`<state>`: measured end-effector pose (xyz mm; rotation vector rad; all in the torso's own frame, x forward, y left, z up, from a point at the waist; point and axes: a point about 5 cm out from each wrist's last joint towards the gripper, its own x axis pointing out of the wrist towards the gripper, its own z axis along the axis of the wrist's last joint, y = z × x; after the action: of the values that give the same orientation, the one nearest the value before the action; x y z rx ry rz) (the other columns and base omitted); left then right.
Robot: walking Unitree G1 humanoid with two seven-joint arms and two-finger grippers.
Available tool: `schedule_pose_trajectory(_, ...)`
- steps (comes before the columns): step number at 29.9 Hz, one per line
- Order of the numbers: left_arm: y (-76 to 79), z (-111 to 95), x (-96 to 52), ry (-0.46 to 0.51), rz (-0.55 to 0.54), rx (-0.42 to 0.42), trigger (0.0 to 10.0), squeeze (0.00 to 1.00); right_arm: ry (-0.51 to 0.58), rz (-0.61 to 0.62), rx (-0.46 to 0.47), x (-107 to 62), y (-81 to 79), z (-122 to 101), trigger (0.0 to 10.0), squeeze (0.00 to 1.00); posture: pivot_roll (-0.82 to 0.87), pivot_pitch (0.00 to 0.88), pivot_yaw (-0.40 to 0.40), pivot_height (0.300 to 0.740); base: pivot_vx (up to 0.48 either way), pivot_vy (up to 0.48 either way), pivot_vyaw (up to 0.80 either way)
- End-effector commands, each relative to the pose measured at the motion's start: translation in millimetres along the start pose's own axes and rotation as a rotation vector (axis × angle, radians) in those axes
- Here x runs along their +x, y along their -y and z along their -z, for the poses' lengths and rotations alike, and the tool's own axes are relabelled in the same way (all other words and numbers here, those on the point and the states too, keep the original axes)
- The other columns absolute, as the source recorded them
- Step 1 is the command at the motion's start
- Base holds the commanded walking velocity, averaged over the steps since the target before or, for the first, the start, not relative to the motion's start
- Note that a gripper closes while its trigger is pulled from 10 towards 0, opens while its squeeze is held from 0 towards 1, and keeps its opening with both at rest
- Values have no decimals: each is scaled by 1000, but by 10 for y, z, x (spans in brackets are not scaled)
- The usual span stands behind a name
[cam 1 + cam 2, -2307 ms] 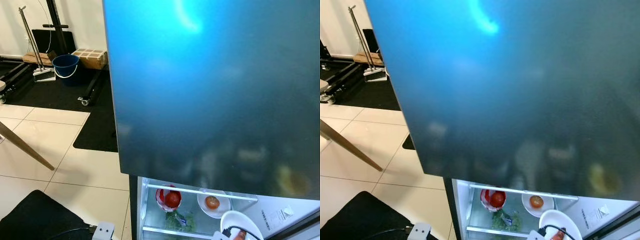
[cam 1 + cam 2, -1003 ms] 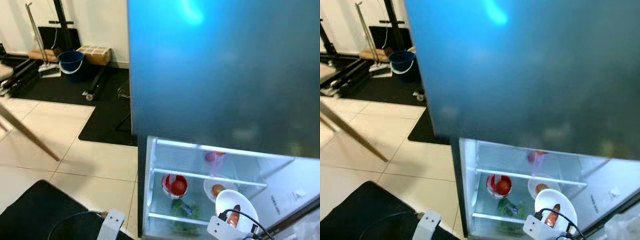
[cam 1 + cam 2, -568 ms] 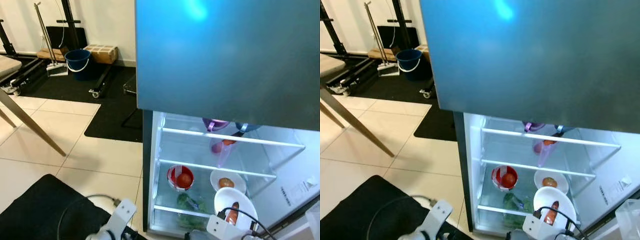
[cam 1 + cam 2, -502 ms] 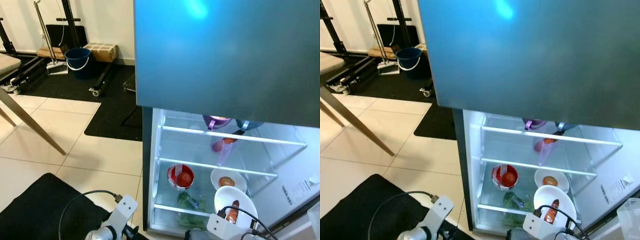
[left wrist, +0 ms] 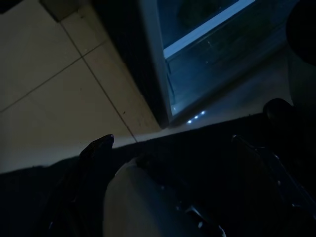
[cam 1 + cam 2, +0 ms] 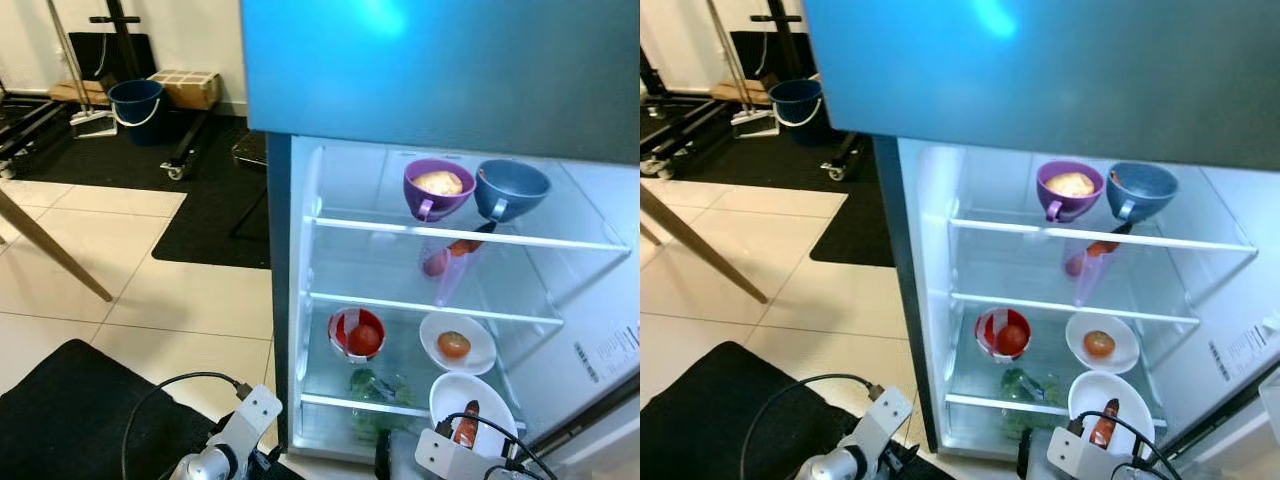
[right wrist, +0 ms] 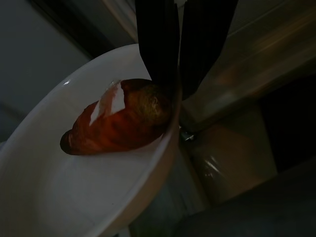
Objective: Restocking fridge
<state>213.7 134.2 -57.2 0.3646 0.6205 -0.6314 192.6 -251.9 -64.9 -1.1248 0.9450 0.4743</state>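
One white bowl (image 7: 89, 163) holding a sausage (image 7: 118, 121) is pinched by its rim in our right gripper (image 7: 178, 86), low before the open fridge (image 6: 940, 300). We should keep it level and clear the shelf edge (image 6: 1040, 404).

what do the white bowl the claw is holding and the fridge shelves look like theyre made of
White bowl: glazed ceramic or hard plastic by its smooth, glossy rim; which one is unclear. The right claw pinches that rim.
Fridge shelves: clear glass or plastic with pale front edges, since the red bowl below shows through.
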Motion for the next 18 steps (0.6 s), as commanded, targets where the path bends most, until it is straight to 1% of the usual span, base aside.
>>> schedule_pose_trajectory(1, -4, -43, 13, 18, 3, 24, 10000, 0, 5, 24, -8, -1, 61, -2, 10000, 0, 23, 0, -43, 547, 0, 0, 0)
schedule_pose_trajectory(3, -16, -90, 24, 40, -1, 39, 10000, 0, 9, 33, -19, 1, 100, -13, 10000, 0, 23, 0, -43, 537, 0, 0, 0)
schedule_pose_trajectory(5, -16, -90, 24, 40, -1, 39, 10000, 0, 9, 33, -19, 1, 100, -13, 10000, 0, 23, 0, -43, 537, 0, 0, 0)
schedule_pose_trajectory(10, -20, -176, 49, 78, 0, 57, 10000, 0, 15, 43, -36, 4, 140, -32, 10000, 0, 25, 0, -46, 517, 0, 0, 0)
schedule_pose_trajectory(14, -14, -187, 54, 83, 3, 61, 10000, 0, 16, 44, -39, 4, 142, -33, 10000, 0, 25, 0, -45, 512, 0, 0, 0)
schedule_pose_trajectory(18, 2, -197, 58, 89, 10, 70, 10000, 0, 17, 46, -44, 4, 145, -34, 10000, 0, 25, 0, -45, 497, 0, 0, 0)
